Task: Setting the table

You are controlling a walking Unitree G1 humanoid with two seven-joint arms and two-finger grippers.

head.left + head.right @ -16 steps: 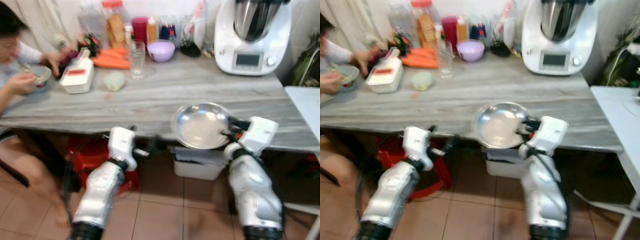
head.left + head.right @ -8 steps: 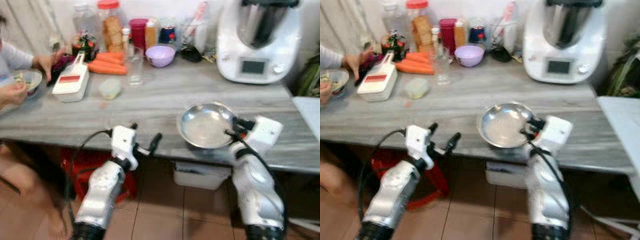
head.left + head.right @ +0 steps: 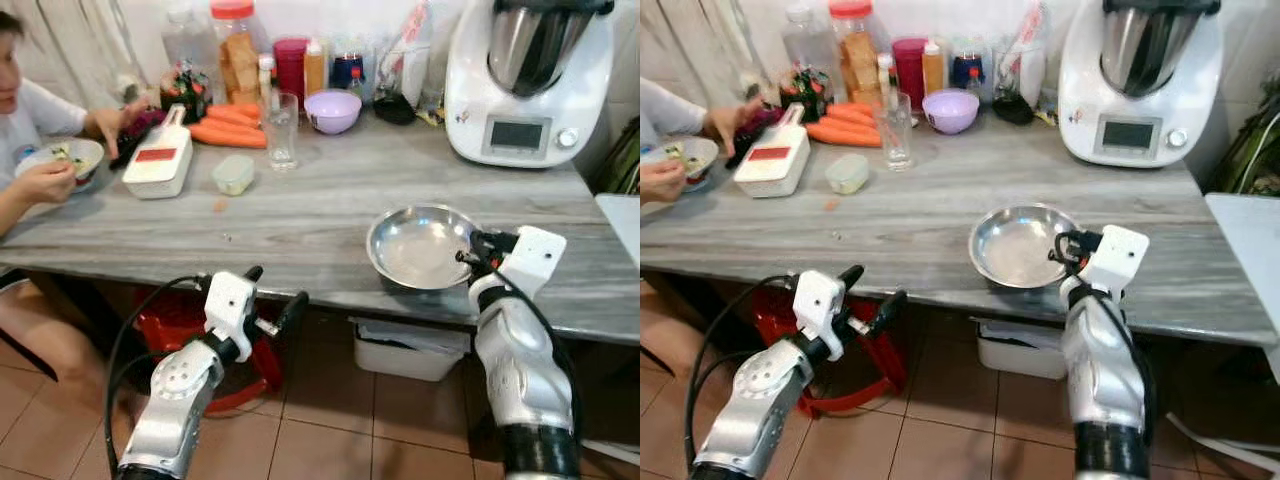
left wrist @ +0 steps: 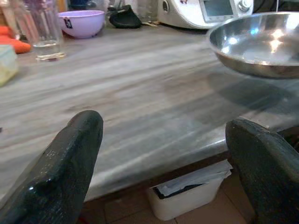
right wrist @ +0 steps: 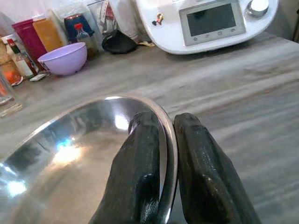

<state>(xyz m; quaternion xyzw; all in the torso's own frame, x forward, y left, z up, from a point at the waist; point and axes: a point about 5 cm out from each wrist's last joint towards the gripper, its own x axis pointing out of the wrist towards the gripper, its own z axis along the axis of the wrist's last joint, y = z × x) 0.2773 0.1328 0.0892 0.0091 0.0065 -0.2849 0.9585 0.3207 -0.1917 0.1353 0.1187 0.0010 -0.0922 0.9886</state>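
Note:
A shiny steel bowl [image 3: 418, 247] hovers just above the grey marble table [image 3: 300, 210], near its front edge on the right. My right gripper [image 3: 470, 252] is shut on the bowl's right rim; in the right wrist view the two black fingers [image 5: 140, 163] pinch the rim of the bowl [image 5: 70, 154]. My left gripper [image 3: 272, 294] stands open just in front of the table's front edge, a little above the top, with nothing between its fingers [image 4: 70, 154]. The left wrist view has the bowl [image 4: 261, 44] off to one side above the tabletop.
A person [image 3: 25, 130] eats from a bowl [image 3: 68, 156] at the table's left end. A white slicer [image 3: 158, 163], small container [image 3: 234, 173], glass [image 3: 282, 128], carrots [image 3: 230, 128], purple bowl [image 3: 333, 108], jars and a white kitchen machine [image 3: 525, 80] stand farther back. A white bin [image 3: 405, 345] sits under the table.
The camera has shifted. My right gripper still holds the bowl over the table's front right. My left gripper has stayed at about the same height, a little above the table top.

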